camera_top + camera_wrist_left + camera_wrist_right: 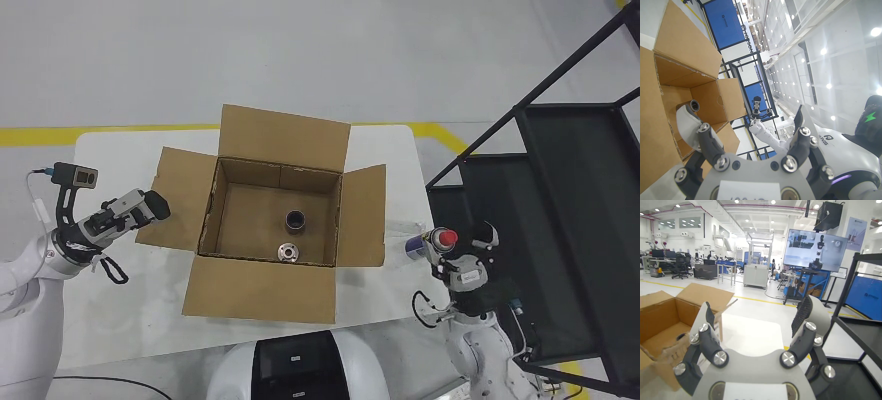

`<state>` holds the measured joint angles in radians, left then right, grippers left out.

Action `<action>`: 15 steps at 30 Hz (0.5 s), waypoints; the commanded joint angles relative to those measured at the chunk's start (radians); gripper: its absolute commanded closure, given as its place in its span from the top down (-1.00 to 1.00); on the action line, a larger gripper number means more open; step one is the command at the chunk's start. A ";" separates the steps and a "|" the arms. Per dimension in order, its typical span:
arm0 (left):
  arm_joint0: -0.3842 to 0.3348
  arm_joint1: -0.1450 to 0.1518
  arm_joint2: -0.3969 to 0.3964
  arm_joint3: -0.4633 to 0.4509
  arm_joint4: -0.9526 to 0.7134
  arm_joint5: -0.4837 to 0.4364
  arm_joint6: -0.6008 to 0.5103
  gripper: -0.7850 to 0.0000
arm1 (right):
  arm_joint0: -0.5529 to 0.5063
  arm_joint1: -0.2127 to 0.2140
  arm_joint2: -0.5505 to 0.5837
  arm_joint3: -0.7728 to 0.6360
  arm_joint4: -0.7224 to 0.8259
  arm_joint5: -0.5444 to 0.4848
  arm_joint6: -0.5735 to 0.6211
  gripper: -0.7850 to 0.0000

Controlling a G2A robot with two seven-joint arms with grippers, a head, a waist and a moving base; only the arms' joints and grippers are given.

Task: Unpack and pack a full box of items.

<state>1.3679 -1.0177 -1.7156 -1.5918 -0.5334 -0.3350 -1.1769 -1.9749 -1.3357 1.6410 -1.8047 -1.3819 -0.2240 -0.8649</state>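
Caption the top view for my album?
Open cardboard box holding two small round parts, flanked by the left claw and right claw.

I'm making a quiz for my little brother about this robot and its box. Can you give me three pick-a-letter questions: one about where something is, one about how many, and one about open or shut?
1. Where does the cardboard box stand?
A. on the white table
B. on a black shelf
C. on the floor

2. How many items lie inside the box?
A. none
B. two
C. five

3. How is the left gripper?
A. open and empty
B. shut on a can
C. shut on a box flap

Answers:
1 A: the top view shows the table's surface all around the box.
2 B: a dark cylinder and a small round metal piece lie on the box floor.
3 A: its own wrist view shows the fingers spread apart with nothing between them.
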 commanded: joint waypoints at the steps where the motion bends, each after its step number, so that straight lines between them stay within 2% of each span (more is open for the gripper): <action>1: 0.000 0.000 0.000 0.000 0.000 0.000 0.000 1.00 | -0.009 0.002 -0.002 -0.041 0.025 -0.040 0.062 1.00; 5: 0.000 0.000 0.000 0.000 0.000 0.000 0.000 1.00 | -0.017 0.008 0.005 -0.094 0.089 -0.141 0.182 1.00; 13: 0.000 0.000 0.000 0.000 0.000 0.000 0.000 1.00 | -0.029 0.030 0.102 -0.162 0.175 -0.322 0.413 1.00; 15: 0.000 0.000 0.000 0.000 0.000 0.000 0.000 1.00 | -0.023 0.032 0.116 -0.178 0.225 -0.333 0.458 1.00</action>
<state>1.3679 -1.0177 -1.7156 -1.5918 -0.5334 -0.3350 -1.1769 -2.0015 -1.3046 1.7515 -1.9748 -1.1825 -0.5555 -0.4317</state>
